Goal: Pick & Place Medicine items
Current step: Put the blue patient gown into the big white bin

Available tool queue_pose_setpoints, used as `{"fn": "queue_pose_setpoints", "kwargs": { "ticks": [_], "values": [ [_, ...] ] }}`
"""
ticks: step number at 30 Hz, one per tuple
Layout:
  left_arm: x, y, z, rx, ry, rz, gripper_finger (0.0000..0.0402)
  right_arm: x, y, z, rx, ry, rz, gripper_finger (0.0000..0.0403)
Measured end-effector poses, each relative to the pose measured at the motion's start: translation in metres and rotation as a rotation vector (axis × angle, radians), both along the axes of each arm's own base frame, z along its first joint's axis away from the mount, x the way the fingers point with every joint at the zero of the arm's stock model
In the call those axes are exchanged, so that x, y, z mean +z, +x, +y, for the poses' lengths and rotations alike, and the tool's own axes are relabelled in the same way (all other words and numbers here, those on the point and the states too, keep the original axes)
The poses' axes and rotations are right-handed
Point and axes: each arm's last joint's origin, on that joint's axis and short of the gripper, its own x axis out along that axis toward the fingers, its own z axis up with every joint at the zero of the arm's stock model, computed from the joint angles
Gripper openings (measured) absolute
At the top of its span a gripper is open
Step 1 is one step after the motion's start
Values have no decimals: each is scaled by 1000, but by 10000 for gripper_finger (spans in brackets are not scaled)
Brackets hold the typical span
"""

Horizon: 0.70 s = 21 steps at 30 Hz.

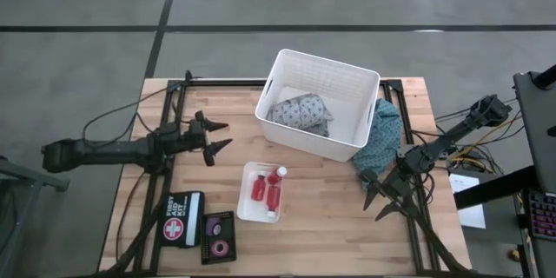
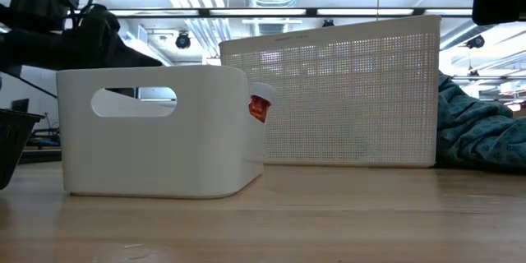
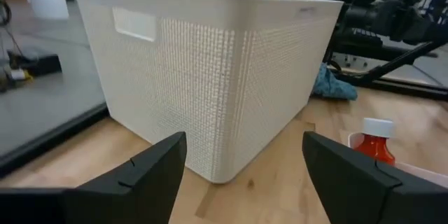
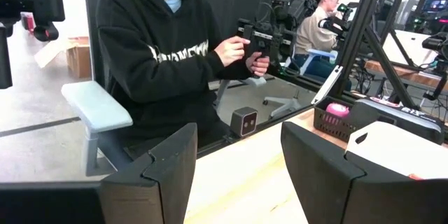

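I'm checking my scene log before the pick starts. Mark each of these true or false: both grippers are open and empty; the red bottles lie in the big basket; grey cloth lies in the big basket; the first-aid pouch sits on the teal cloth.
1. The left gripper and right gripper are open and empty: true.
2. The red white-capped bottles lie in the big white perforated basket: false, they lie in the small white tray.
3. A grey cloth lies in that basket: true.
4. The black first-aid pouch sits on the teal cloth: false, on the wooden table.
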Motion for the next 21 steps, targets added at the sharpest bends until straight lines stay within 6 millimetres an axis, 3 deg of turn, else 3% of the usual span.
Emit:
{"fn": "queue_pose_setpoints", "kwargs": {
  "ticks": [8,21],
  "values": [
    [1,-10,-4,-60,45,25,261,0,0,0,0,0,0,206],
    [13,-33,-11,-138,134,-115,194,0,0,0,0,0,0,206]
  ]
}}
